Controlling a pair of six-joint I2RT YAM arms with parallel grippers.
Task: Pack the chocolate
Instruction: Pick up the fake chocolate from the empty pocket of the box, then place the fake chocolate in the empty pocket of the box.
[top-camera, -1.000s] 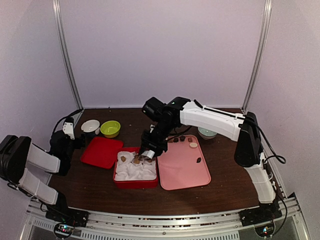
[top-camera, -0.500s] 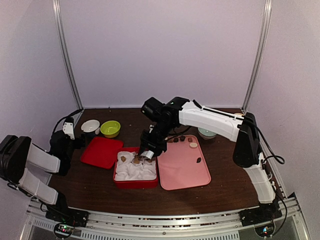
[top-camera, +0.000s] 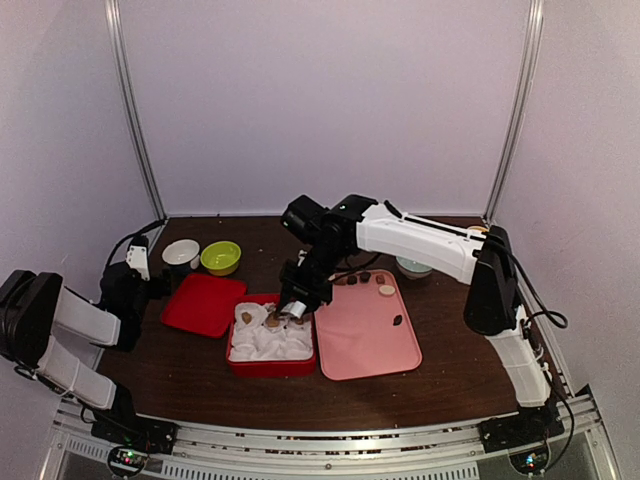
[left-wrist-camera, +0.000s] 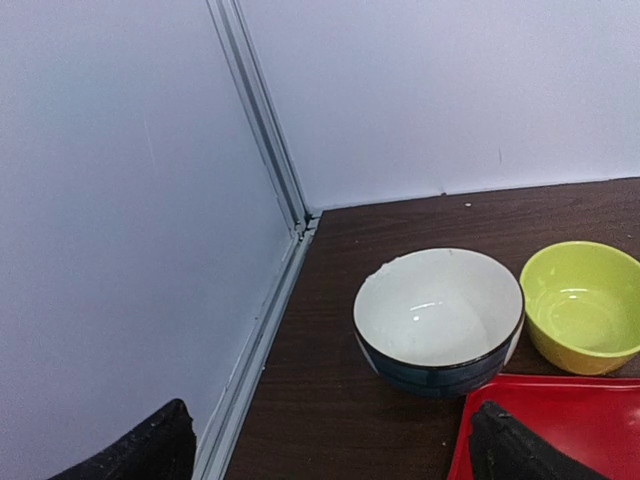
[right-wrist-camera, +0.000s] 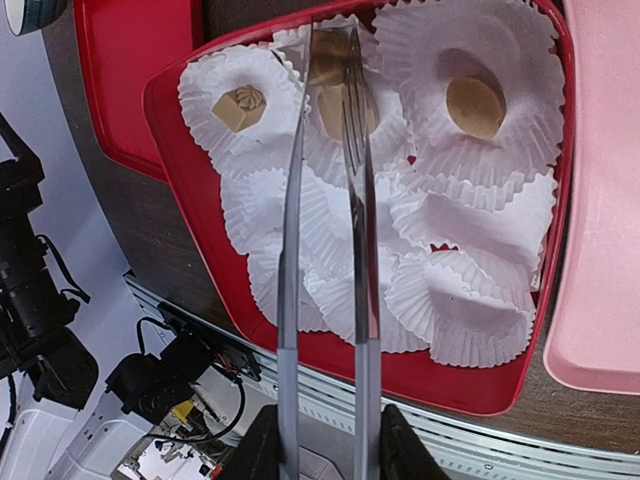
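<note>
My right gripper (top-camera: 300, 290) (right-wrist-camera: 328, 452) is shut on the long metal tongs (right-wrist-camera: 352, 250). It holds them over the red box (top-camera: 270, 367) (right-wrist-camera: 185, 225), which is lined with white paper cups. A light brown chocolate (right-wrist-camera: 332, 105) shows between the tong tips, in the middle cup of the far row. I cannot tell whether the tongs pinch it. Two more light brown chocolates (right-wrist-camera: 241, 108) (right-wrist-camera: 475, 106) sit in the cups on either side. Other chocolate pieces (top-camera: 366, 277) (top-camera: 398, 320) lie on the pink tray (top-camera: 365, 345). My left gripper (top-camera: 160, 275) (left-wrist-camera: 335, 455) is open and empty.
The red lid (top-camera: 203, 303) lies left of the box. A white bowl (top-camera: 181, 252) (left-wrist-camera: 438, 320) and a green bowl (top-camera: 221, 257) (left-wrist-camera: 583, 305) stand behind it. A pale bowl (top-camera: 413, 266) stands behind the pink tray. The enclosure wall is close on the left.
My right gripper has kept the tongs in about the same place over the box's far row. The left arm has not moved.
</note>
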